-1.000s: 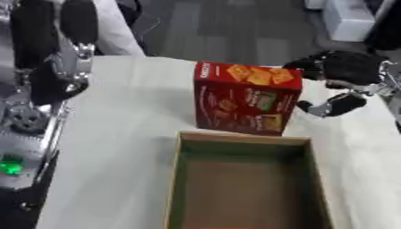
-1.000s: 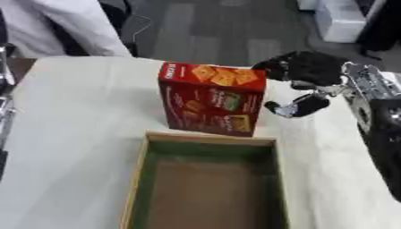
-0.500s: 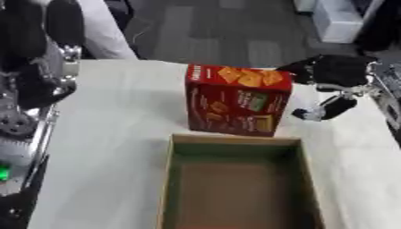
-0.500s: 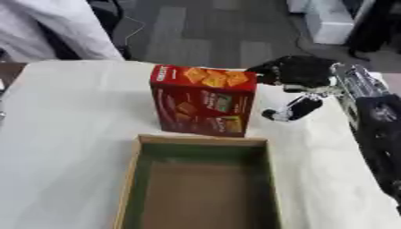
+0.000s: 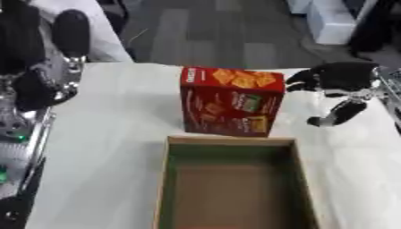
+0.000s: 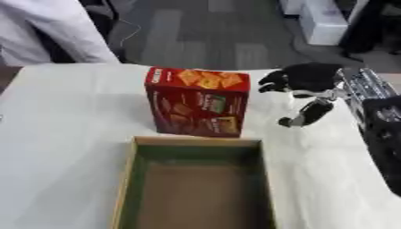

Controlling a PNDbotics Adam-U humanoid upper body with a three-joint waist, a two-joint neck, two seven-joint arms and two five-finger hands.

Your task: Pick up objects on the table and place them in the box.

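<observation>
Right hand point(image 5: 338, 85) raised, fingers point(image 5: 301, 81) spread, holding nothing.

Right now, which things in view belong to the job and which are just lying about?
Job: cracker box, upright on the table; open box in front of it; right hand beside the cracker box.
Lying about: white cabinet on the floor.

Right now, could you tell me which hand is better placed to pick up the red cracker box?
The right hand. It hovers open just beside the upright cracker box, not touching it. The left hand sits at the table's far left edge, well away from it. The box has nothing in it.
</observation>
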